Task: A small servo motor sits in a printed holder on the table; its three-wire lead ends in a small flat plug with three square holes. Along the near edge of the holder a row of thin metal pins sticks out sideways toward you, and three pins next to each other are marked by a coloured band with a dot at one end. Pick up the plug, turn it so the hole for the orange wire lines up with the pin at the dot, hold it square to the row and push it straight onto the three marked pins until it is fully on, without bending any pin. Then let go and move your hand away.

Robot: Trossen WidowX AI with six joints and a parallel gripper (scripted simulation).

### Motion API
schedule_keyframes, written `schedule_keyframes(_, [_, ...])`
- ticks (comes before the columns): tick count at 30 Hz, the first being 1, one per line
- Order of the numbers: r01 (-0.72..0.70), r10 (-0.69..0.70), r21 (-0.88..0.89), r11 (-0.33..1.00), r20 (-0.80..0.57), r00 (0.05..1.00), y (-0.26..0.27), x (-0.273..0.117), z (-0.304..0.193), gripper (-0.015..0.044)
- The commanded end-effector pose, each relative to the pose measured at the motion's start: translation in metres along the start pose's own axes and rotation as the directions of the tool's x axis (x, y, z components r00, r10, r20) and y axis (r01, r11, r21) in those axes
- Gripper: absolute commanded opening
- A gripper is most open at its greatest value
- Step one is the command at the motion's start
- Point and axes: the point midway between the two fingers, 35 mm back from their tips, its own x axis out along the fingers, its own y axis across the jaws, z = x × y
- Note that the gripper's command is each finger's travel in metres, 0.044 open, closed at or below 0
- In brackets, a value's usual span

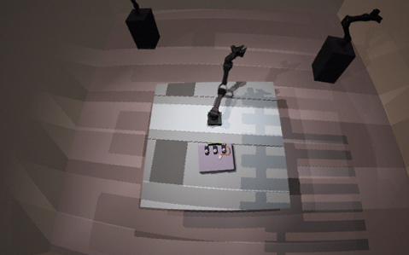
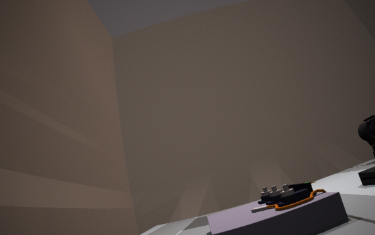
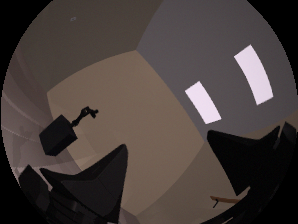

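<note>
My gripper (image 1: 242, 49) (image 3: 169, 143) is wide open and empty. It is raised high on the far side of the arm's base, well away from the holder. Three small dark servos (image 1: 215, 149) (image 2: 284, 195) with pale tops sit in a row on a mauve block (image 1: 210, 165) (image 2: 229, 217). A thin orange lead (image 1: 230, 149) (image 2: 295, 205) curves beside the end servo. It ends in a small whitish plug (image 1: 220, 157) (image 2: 257, 209) near the servos. A dark strip (image 2: 301, 186) with a green part lies behind them. Single pins, the marked dot and the plug's holes are too small to tell.
The block rests on a pale tabletop (image 1: 224, 190) beside the arm's base (image 1: 214, 120). Two other arms stand on dark pedestals (image 1: 143, 30) (image 1: 333, 61) beyond the tabletop. One pedestal (image 3: 58, 136) also shows in the wrist view, with walls and bright ceiling panels (image 3: 203, 103).
</note>
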Motion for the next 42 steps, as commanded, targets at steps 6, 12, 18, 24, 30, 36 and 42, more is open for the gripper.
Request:
schedule_keyframes(6, [0.04, -0.04, 0.006, 0.999, 0.003, 0.999, -0.024, 0.002, -0.003, 0.0242])
schedule_keyframes(12, [0.136, -0.136, 0.019, 0.991, 0.003, 0.991, -0.082, 0.002, -0.015, 0.0115])
schedule_keyframes(18, [0.256, -0.256, 0.029, 0.966, -0.011, 0.967, -0.152, -0.003, -0.036, 0.0115])
schedule_keyframes(24, [0.35, -0.348, 0.045, 0.936, -0.038, 0.937, -0.203, -0.012, -0.058, 0.0115])
schedule_keyframes(30, [0.456, -0.453, 0.042, 0.889, -0.071, 0.889, -0.258, -0.028, -0.087, 0.0115])
schedule_keyframes(36, [0.556, -0.55, 0.025, 0.831, -0.118, 0.827, -0.311, -0.05, -0.121, 0.0115])
schedule_keyframes(42, [0.647, -0.637, 0.003, 0.763, -0.169, 0.752, -0.356, -0.077, -0.158, 0.0115])
